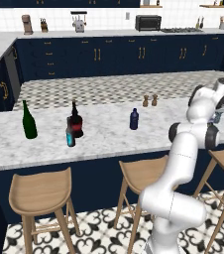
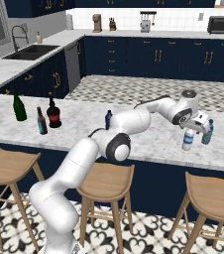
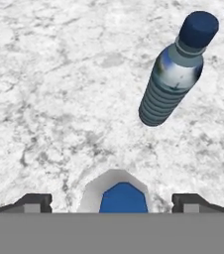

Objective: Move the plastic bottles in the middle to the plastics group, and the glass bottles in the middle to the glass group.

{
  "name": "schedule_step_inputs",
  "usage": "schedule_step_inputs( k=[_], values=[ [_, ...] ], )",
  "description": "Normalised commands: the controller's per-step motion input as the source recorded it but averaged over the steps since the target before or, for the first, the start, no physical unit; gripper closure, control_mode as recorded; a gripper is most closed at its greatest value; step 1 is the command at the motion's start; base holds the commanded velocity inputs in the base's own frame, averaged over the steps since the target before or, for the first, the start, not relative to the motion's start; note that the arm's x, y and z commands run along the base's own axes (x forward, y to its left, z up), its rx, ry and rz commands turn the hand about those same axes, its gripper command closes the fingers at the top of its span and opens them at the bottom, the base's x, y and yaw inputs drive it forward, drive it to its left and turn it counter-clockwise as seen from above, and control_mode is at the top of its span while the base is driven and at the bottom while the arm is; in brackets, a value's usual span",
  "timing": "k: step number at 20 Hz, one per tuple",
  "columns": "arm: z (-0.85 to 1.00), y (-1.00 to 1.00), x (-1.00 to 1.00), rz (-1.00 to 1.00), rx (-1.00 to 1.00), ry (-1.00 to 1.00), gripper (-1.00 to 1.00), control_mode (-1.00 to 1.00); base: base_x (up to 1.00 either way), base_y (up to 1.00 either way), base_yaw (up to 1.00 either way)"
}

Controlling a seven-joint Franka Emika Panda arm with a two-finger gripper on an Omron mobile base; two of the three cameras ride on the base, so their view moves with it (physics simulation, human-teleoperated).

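Gripper spread wide over whitish bottle near counter's right end, just beside blue-capped water bottle, apparently released there to join plastics; navy bottle mid-counter.

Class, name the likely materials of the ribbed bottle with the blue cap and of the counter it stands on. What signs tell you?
Ribbed bottle: probably thin translucent plastic, judging by its ridged grey-blue wall and the matte blue screw cap. Counter: looks like polished marble or similar stone, white with grey mottled veining; a laminate imitation can't be ruled out.
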Motion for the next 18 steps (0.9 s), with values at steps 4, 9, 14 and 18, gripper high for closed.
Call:
schedule_step_inputs(
  k=[4, 9, 14, 18],
  values=[
    [0.00, 0.31, -0.10, 0.00, 0.00, -0.09, -1.00, -1.00, 0.00, 0.00, 0.00],
    [0.00, 0.47, -0.21, 0.00, 0.00, -0.08, -1.00, -1.00, 0.00, 0.00, 0.00],
    [-0.03, 0.64, -0.59, 0.00, -0.03, 0.00, -1.00, -1.00, 0.00, 0.00, 0.00],
    [0.00, 0.88, -0.37, 0.00, -0.08, 0.01, -1.00, -1.00, 0.00, 0.00, 0.00]
  ],
)
